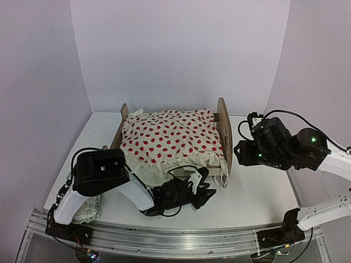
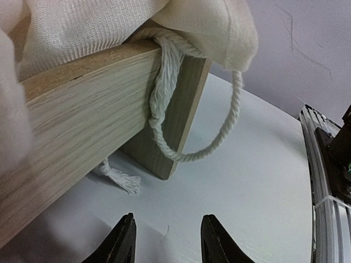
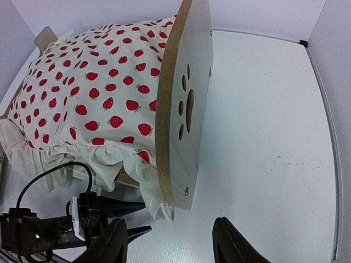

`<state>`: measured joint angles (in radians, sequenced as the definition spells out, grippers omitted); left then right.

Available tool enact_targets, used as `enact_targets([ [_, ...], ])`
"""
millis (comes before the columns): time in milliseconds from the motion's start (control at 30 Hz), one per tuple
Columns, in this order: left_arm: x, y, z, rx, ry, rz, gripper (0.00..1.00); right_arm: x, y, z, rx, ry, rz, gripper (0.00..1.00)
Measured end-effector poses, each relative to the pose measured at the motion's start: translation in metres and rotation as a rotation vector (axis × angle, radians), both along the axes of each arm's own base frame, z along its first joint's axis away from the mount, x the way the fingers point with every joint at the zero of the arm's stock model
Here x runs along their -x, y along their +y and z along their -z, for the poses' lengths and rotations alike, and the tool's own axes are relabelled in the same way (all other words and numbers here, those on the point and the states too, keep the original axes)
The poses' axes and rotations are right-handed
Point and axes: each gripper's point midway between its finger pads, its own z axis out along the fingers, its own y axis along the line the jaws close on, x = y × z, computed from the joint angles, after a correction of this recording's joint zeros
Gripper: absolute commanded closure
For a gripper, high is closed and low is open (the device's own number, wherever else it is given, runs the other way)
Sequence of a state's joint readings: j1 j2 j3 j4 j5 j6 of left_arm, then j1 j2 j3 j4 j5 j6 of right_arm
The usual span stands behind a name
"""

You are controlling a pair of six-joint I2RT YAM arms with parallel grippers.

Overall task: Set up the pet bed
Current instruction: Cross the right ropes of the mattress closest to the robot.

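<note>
A cream blanket [image 1: 170, 137] with red strawberries lies spread mid-table, its ruffle hanging on the near side. A white cord [image 2: 233, 115] loops from its near right corner, the frayed end touching the white table [image 1: 258, 186]. A pale patterned cloth [image 1: 89, 210] lies near left.

Overhead looks down; low wrist views share pet bed [image 3: 197, 66].

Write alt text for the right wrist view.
A rounded plywood pet bed headboard with a paw-print cutout stands at centre, a strawberry-print ruffled blanket covering the bed to its left. The open left tool sits by the blanket's ruffle at lower left; the open right tool frames the bottom.
</note>
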<state>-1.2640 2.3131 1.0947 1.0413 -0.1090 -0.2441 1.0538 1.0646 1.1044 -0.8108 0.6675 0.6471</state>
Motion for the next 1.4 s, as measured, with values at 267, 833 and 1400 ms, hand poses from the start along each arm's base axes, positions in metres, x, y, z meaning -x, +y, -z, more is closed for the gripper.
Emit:
enact_targets([
  [267,-0.024,-0.015,0.012,0.031,0.038,-0.117,0.51,0.006,-0.018,-0.005,-0.014,-0.029,0.009,0.46],
  [833,-0.061,-0.034,0.014,0.085,0.057,-0.308,0.63,0.006,-0.023,-0.006,0.013,-0.038,0.001,0.46],
  [1400,-0.080,-0.046,0.012,0.121,-0.047,-0.506,0.68,0.013,-0.025,0.002,-0.025,0.009,0.014,0.47],
])
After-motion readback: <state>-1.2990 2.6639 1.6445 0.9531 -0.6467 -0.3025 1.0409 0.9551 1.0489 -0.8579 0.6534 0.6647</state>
